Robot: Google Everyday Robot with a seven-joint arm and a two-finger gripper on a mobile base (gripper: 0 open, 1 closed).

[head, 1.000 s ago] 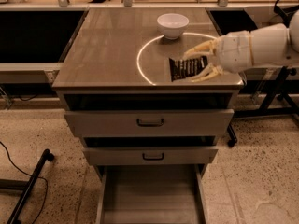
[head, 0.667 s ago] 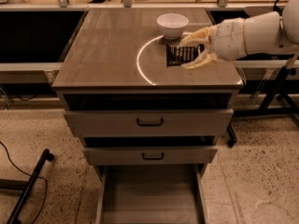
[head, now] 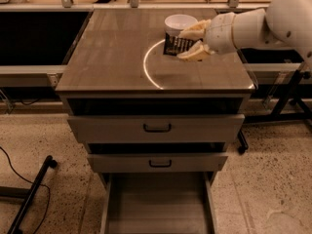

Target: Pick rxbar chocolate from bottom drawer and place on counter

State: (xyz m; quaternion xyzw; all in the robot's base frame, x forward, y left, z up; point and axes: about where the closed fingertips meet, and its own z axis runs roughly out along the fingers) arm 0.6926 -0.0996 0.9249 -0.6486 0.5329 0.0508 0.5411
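One gripper (head: 182, 45) over the counter (head: 109, 57)
It clasped the rxbar chocolate (head: 174, 45) beside a white bowl (head: 179, 22); bottom drawer (head: 156, 211) lay open.

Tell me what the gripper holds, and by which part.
The gripper holds the rxbar chocolate, its fingers pinching the bar's right end, over the counter near the white bowl.
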